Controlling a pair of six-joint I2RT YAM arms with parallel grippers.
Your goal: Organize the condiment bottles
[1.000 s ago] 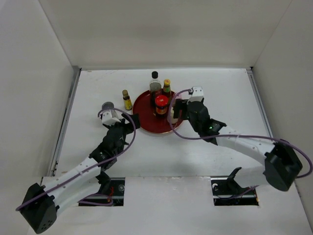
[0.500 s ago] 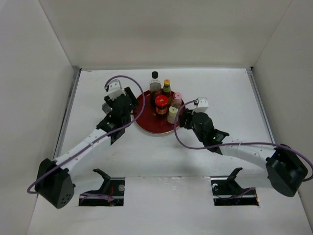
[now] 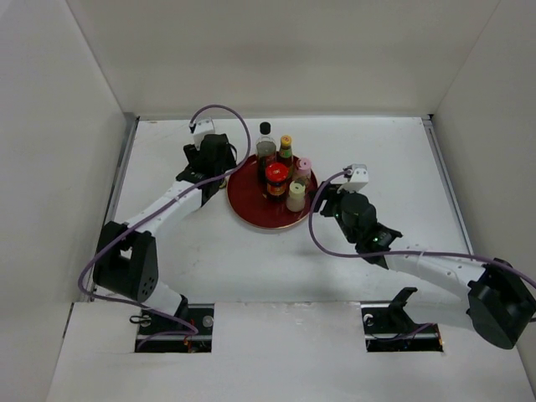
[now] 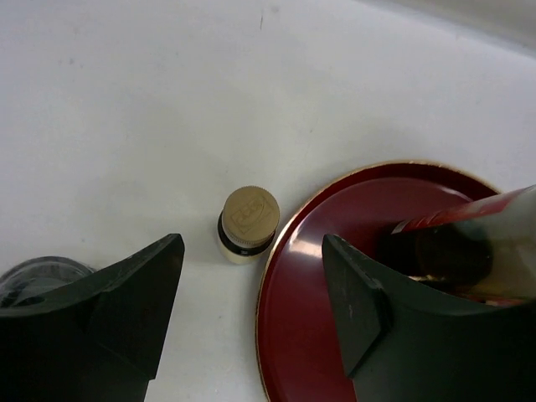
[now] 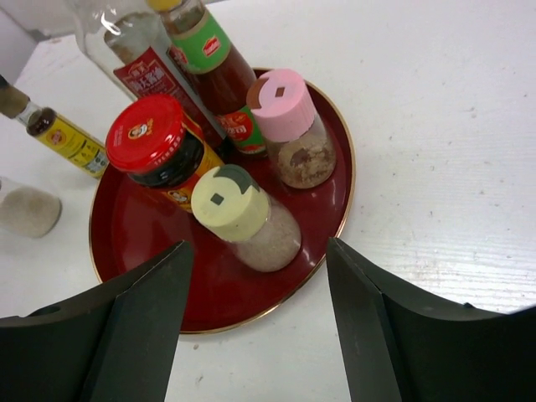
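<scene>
The round red tray point(image 3: 251, 209) holds the tall black-capped bottle point(image 3: 265, 144), the yellow-capped red sauce bottle point(image 3: 286, 149), the red-lidded jar point(image 3: 276, 177), the pink-lidded shaker point(image 3: 302, 169) and a pale-yellow-lidded shaker point(image 3: 296, 197). My left gripper point(image 3: 216, 167) is open above the small yellow-labelled bottle point(image 4: 248, 219), which stands on the table just left of the tray rim point(image 4: 276, 285). The grey-lidded jar point(image 4: 33, 272) stands further left, partly behind my finger. My right gripper point(image 3: 322, 201) is open and empty just off the tray's right rim, facing the pale-lidded shaker point(image 5: 243, 213).
White walls enclose the table on the left, back and right. In the right wrist view the small bottle point(image 5: 63, 138) and the jar point(image 5: 25, 209) stand left of the tray point(image 5: 142, 251). The left arm lies across the table's left part.
My left arm swung from the near left to the far side and now hangs over the small bottle. My right gripper drew back from the tray, leaving the pale-lidded shaker standing there.
</scene>
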